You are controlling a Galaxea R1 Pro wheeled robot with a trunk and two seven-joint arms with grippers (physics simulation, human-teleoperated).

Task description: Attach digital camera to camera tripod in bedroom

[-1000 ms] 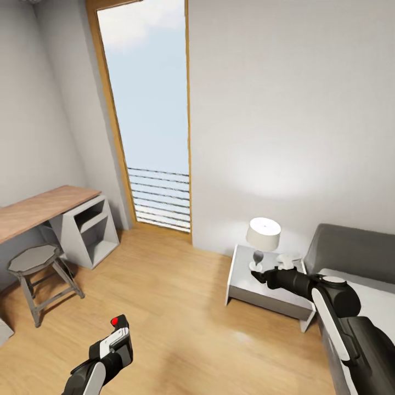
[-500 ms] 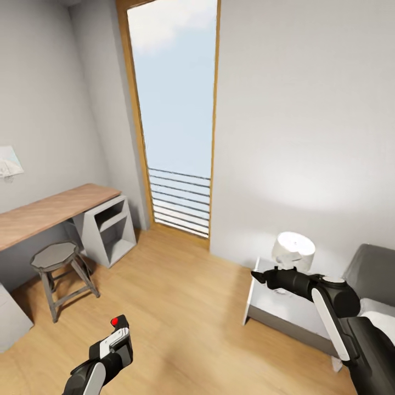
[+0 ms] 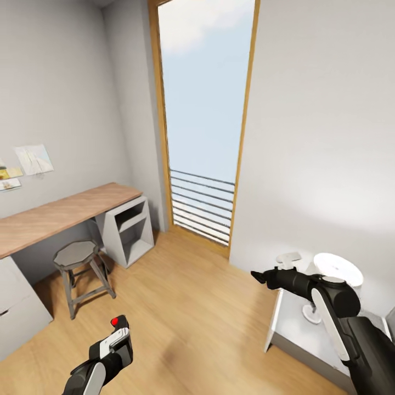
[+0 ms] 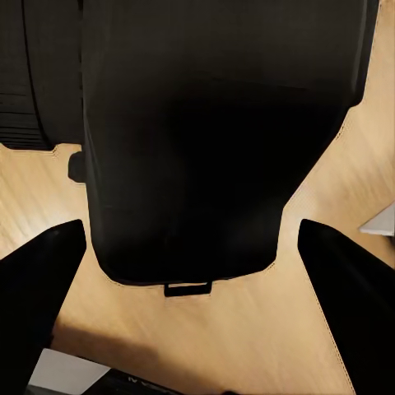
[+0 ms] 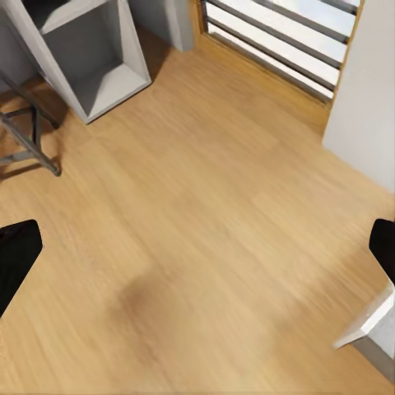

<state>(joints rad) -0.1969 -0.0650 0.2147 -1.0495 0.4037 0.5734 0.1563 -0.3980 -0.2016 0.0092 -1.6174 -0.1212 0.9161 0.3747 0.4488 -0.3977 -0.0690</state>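
Note:
The digital camera (image 3: 125, 351) is a small black body with a red button (image 3: 114, 321) on top, low in the head view over the wood floor. My left gripper (image 3: 116, 336) is shut on it. In the left wrist view the black camera (image 4: 206, 140) sits between the two dark fingers (image 4: 41, 280). My right gripper (image 3: 258, 276) reaches forward over the floor near the nightstand, open and holding nothing; its fingertips (image 5: 16, 255) stand far apart in the right wrist view. The camera tripod is out of view.
A wood-topped desk (image 3: 60, 211) runs along the left wall, with a grey shelf unit (image 3: 129, 230) and a round grey stool (image 3: 77, 255) by it. Straight ahead is the tall wood-framed window (image 3: 206, 109). A white nightstand (image 3: 299, 340) with a lamp (image 3: 337, 271) is at the right.
The whole picture has shifted right, so the head view has swung left: the bed has left the frame and more desk and wall show. Both arms keep their places in the view.

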